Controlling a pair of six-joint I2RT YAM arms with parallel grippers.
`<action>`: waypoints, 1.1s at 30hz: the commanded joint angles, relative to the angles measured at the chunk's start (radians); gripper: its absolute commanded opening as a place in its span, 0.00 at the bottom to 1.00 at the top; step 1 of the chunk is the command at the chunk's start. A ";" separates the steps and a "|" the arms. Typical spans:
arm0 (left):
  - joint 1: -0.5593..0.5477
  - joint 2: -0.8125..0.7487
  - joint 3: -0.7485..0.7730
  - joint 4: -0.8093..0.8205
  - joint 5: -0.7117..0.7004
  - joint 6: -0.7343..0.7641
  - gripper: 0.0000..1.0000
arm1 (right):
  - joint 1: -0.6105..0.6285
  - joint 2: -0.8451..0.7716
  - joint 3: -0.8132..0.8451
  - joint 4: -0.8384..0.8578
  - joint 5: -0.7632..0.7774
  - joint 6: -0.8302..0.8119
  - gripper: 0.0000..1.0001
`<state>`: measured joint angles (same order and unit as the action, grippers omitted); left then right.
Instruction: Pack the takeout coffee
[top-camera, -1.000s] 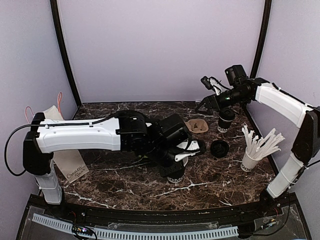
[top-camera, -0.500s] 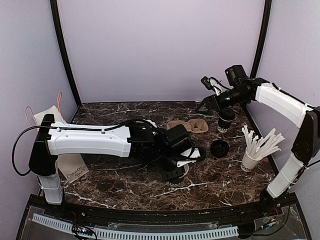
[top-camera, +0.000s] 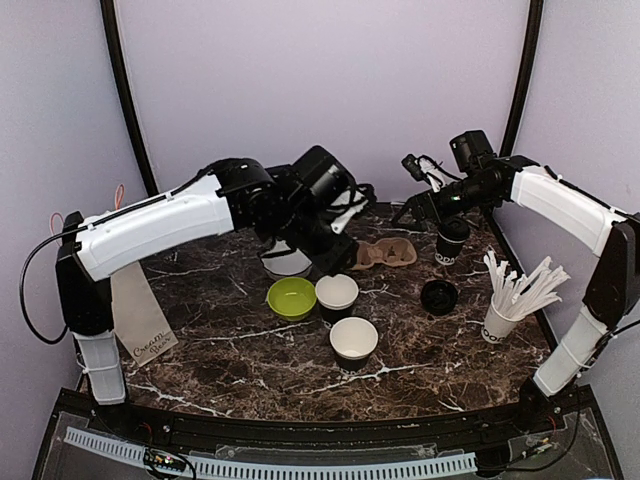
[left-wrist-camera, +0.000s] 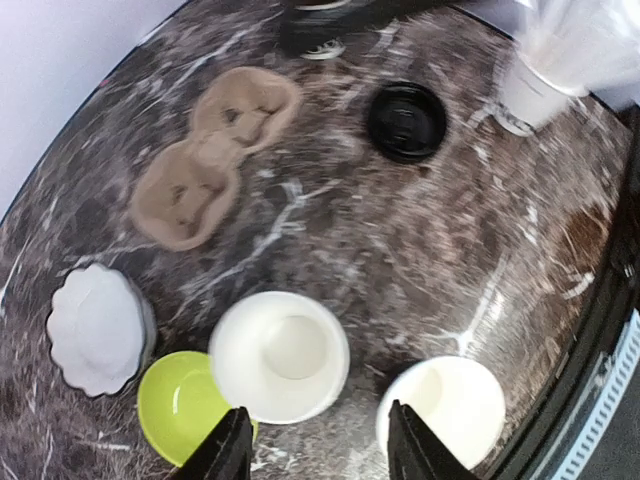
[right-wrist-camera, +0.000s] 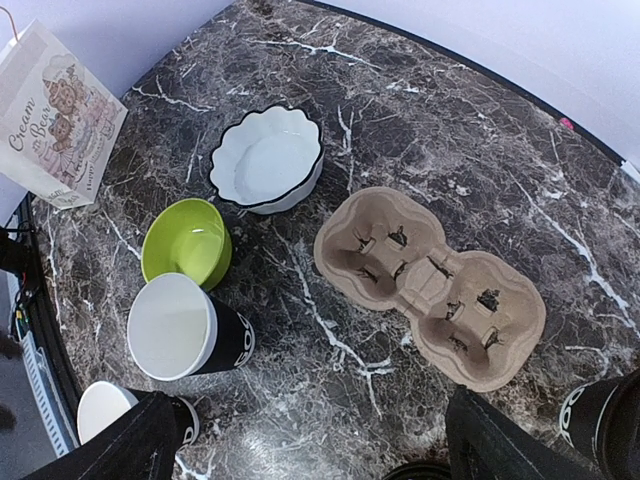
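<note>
The takeout coffee (top-camera: 452, 240), a black cup with a dark top and white lettering low on its side, stands at the back right; its edge shows in the right wrist view (right-wrist-camera: 603, 422). My right gripper (top-camera: 417, 208) hovers just left of it and higher, open (right-wrist-camera: 310, 455) and empty. My left gripper (top-camera: 325, 238) is raised over the table's middle, open (left-wrist-camera: 320, 455), with nothing between its fingers. Below it stand two lidless black cups, one farther (top-camera: 337, 292) (left-wrist-camera: 280, 355) and one nearer (top-camera: 354, 341) (left-wrist-camera: 445, 410).
A tan cup carrier (top-camera: 386, 252) (right-wrist-camera: 430, 285) lies between the arms. A loose black lid (top-camera: 439, 296) (left-wrist-camera: 405, 121) lies near a white cup of sticks (top-camera: 500, 320). A green bowl (top-camera: 291, 297), a white scalloped bowl (top-camera: 286, 262) and a paper bag (top-camera: 135, 315) stand to the left.
My left gripper opened, let go of the near lidless cup, and rose up and back. That uncovered the cups and green bowl. The right arm has not moved.
</note>
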<state>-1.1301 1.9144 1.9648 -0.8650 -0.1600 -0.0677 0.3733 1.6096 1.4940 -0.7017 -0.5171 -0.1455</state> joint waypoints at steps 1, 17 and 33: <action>0.144 -0.014 0.003 -0.109 0.054 -0.227 0.49 | 0.004 -0.041 0.005 0.019 0.025 -0.016 0.94; 0.246 0.131 -0.032 -0.094 0.124 -0.297 0.43 | 0.004 -0.050 0.005 0.019 0.045 -0.029 0.95; 0.276 0.201 -0.042 -0.063 0.135 -0.279 0.09 | 0.004 -0.062 -0.017 0.020 0.051 -0.040 0.95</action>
<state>-0.8612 2.1136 1.9347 -0.9337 -0.0574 -0.3580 0.3733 1.5757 1.4899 -0.7006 -0.4717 -0.1753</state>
